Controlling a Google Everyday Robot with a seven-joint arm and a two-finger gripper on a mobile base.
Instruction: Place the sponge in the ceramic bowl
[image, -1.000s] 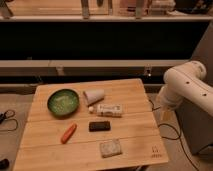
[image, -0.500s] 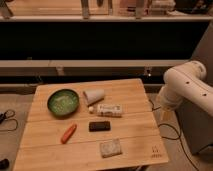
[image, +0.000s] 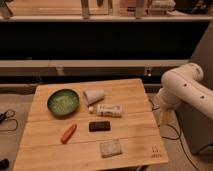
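Note:
The sponge (image: 110, 148), a pale speckled square pad, lies flat near the front edge of the wooden table (image: 135, 97), right of centre. The ceramic bowl (image: 63, 102), green with a lighter speckled inside, stands at the back left, with nothing inside it. My white arm (image: 182, 87) bends beside the table's right edge, well clear of both. The gripper itself is in view, hanging open at the arm's end.
A white cup (image: 93, 96) lies on its side just right of the bowl. A white tube (image: 107, 109) sits in front of it, with a black block (image: 99, 126) nearer the front. An orange carrot-like piece (image: 68, 133) lies front left. Shelving runs behind the table.

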